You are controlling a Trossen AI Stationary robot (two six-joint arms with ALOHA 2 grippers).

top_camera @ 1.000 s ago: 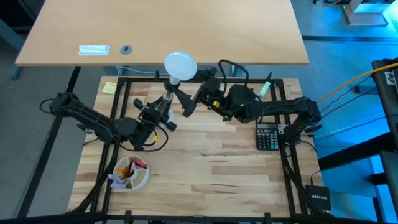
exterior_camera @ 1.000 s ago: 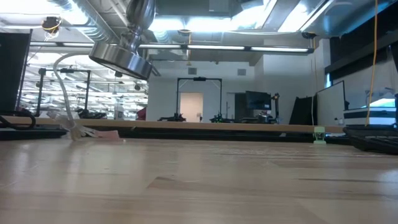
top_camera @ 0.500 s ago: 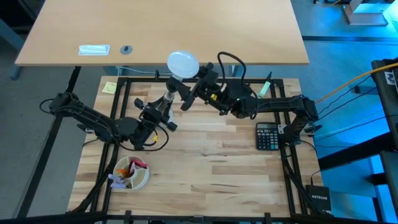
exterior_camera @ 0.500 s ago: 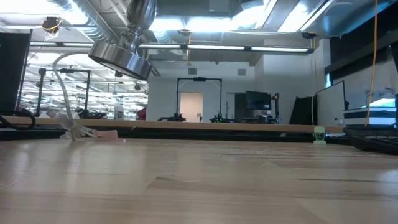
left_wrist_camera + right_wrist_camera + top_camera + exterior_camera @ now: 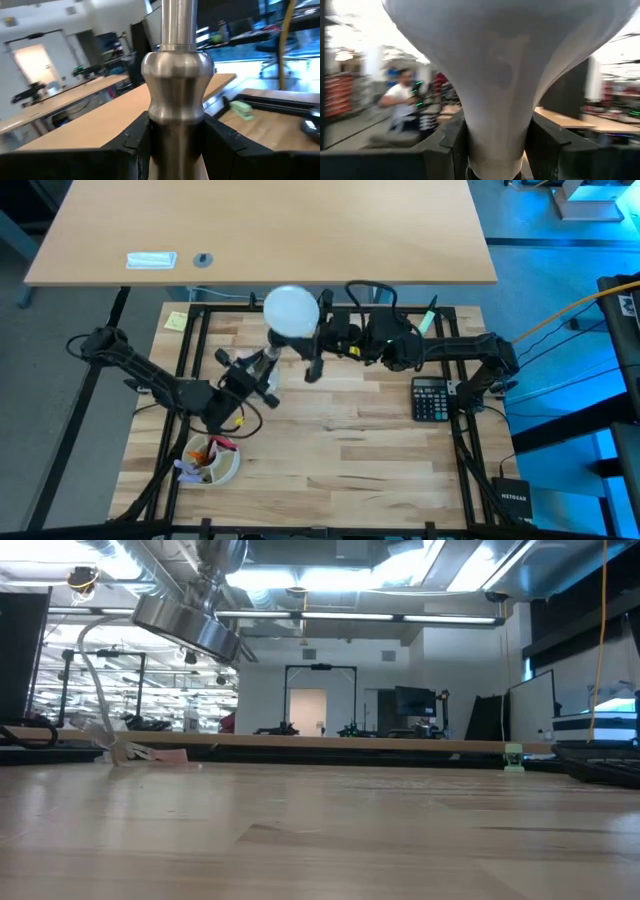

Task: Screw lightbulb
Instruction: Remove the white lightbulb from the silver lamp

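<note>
The white lightbulb point(image 5: 291, 311) sits at the top end of the shiny silver stand point(image 5: 266, 358), above the far middle of the table. The bulb's dome hides the joint between them. My left gripper point(image 5: 252, 372) is shut on the stand's stem point(image 5: 175, 100). My right gripper point(image 5: 306, 345) is shut on the lightbulb's tapered neck point(image 5: 495, 100). In the low view the stand's flared foot point(image 5: 187, 624) hangs tilted, well above the tabletop. My left gripper pinches the stand's stem just below its rounded bulge point(image 5: 175, 137) between its two fingers point(image 5: 131, 142). The fingers come in about level from the table's left and lie across the stem. The stand is lifted clear of the table and tilted. My right gripper pinches the narrow lower end of the lightbulb's neck point(image 5: 495, 145) between its two fingers point(image 5: 451, 140). It comes from the table's right, slanting slightly upward, with the fingers across the neck. The dome stands above the fingers, clear of the table.
A black calculator point(image 5: 433, 398) lies at the right. A white bowl point(image 5: 210, 458) with small items stands near the left front. A yellow note point(image 5: 176, 321) lies at the far left. A tan desk point(image 5: 260, 230) stands beyond the table. A person point(image 5: 402, 100) shows in the room.
My right gripper has turned toward the lightbulb and shut on its neck. Its fingers stood wide apart a second ago. My left gripper has swung a little with the stand, and the foot has drifted slightly in the low view.
</note>
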